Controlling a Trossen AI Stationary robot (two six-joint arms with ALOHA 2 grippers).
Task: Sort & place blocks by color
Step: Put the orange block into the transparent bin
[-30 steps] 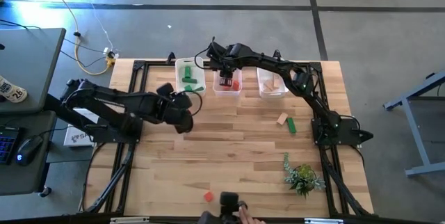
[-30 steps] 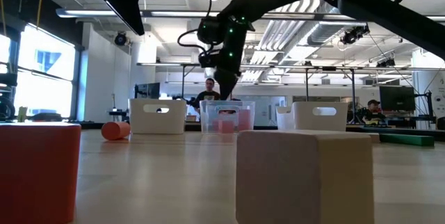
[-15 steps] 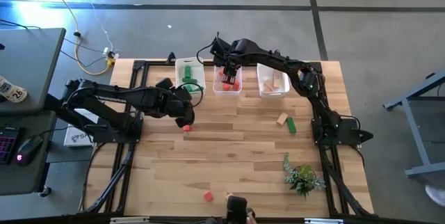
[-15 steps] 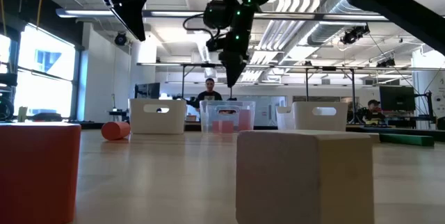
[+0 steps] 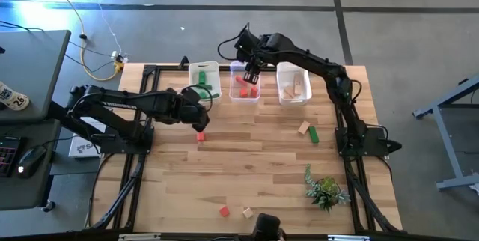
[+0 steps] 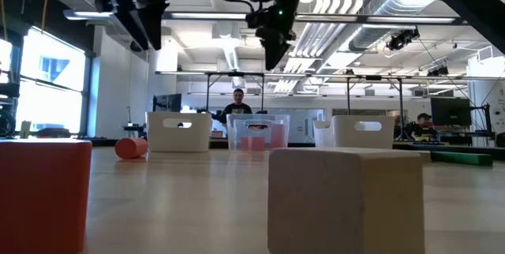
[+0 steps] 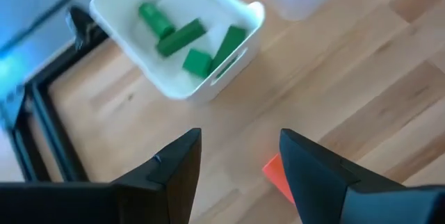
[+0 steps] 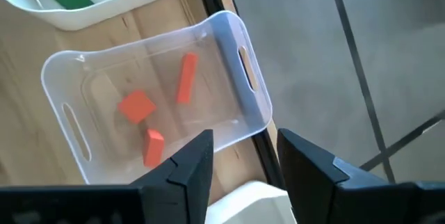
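Observation:
My left gripper (image 5: 197,119) hovers open above the table, just in front of the white bin (image 5: 203,81) that holds green blocks (image 7: 182,36). A red block (image 5: 200,136) lies on the table by its fingers (image 7: 278,174), untouched. My right gripper (image 5: 251,70) hangs open and empty above the clear bin (image 8: 156,113), in which three red blocks (image 8: 136,106) lie. A third white bin (image 5: 293,85) holds tan blocks. A tan block (image 5: 303,128) and a green block (image 5: 313,134) lie together on the table's right side.
A red block (image 5: 224,211) and a tan block (image 5: 248,212) sit at the near edge, looming large in the low view (image 6: 39,195) (image 6: 347,199). A small leafy plant (image 5: 325,190) stands near the right front. The three bins line the far edge; bare wood lies in the middle.
My right gripper has risen out of the clear bin and drifted a little toward the far edge. My left gripper has shifted slightly toward the far edge, uncovering the red block on the table beneath it.

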